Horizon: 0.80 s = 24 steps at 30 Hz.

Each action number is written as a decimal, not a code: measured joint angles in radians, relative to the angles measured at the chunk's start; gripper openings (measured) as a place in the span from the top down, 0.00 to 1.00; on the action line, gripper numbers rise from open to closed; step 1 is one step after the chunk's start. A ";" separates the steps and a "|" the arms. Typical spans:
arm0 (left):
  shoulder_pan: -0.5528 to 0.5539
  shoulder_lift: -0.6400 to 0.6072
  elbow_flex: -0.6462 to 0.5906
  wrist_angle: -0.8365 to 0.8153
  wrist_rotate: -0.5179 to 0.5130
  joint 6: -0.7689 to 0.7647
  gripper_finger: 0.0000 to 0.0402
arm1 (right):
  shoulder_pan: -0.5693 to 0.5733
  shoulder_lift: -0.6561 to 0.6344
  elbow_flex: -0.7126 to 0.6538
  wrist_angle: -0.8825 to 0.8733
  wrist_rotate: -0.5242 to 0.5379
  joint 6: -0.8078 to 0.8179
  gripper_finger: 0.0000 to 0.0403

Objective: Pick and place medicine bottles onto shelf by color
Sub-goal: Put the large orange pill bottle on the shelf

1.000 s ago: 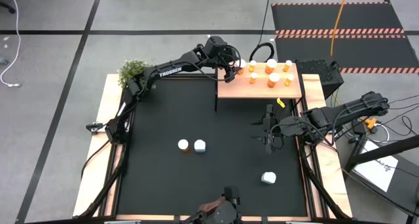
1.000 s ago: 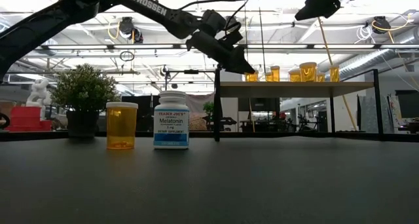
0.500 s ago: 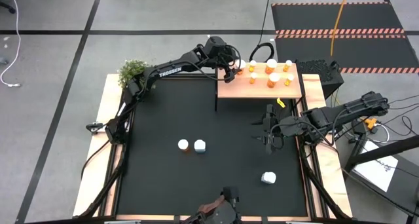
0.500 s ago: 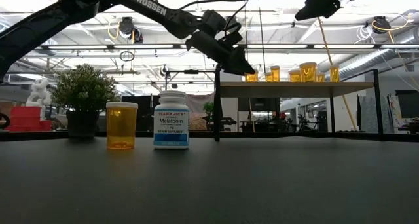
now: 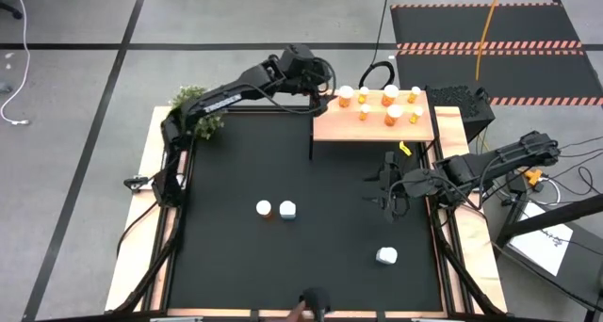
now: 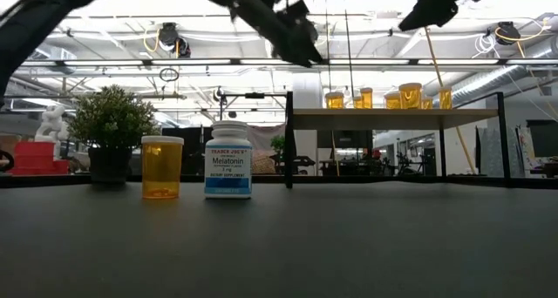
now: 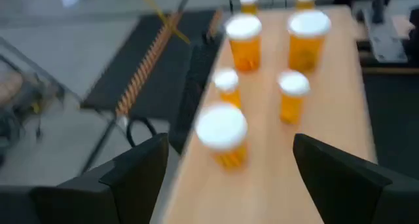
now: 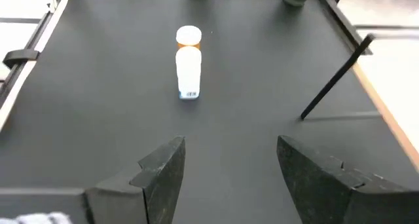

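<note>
The pale wood shelf [image 5: 377, 126] stands at the table's far right and bears several orange medicine bottles with white caps [image 5: 389, 97], all upright. The one nearest its left end [image 7: 222, 135] stands free just ahead of my left gripper [image 5: 325, 85], which hangs open above and left of that end. On the black mat an orange bottle [image 5: 264, 209] and a white one [image 5: 287, 210] stand side by side, and another white one [image 5: 386, 256] stands near the right front. My right gripper [image 5: 386, 196] waits open above the mat's right side.
A green potted plant [image 5: 193, 104] stands at the far left corner. The shelf rests on thin dark legs [image 6: 289, 150]. A small yellow thing [image 5: 403, 148] lies by the shelf's near right corner. Bare mat lies between the bottle pair and the shelf.
My left gripper has risen and drawn back from the shelf's left end toward the table's left. The orange bottle it was at stays standing on the shelf. My right arm has kept still.
</note>
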<state>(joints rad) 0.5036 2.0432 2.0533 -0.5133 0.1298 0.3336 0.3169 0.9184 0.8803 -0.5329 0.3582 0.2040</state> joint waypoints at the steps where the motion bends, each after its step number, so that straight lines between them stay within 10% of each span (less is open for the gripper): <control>1: -0.006 -0.024 0.000 -0.052 -0.007 -0.011 0.20 | 0.006 -0.006 0.000 -0.015 0.000 0.017 0.41; 10: -0.192 -0.141 -0.028 -0.401 -0.068 -0.037 0.26 | 0.078 -0.115 0.000 -0.130 0.007 0.166 0.41; 24: -0.589 -0.508 -0.726 -0.013 -0.473 -0.301 0.26 | 0.129 -0.138 0.000 -0.094 0.062 0.079 0.41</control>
<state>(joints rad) -0.0849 1.5355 1.3276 -0.5259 -0.3435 0.0325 0.4462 0.7799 0.8803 -0.6271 0.4200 0.2830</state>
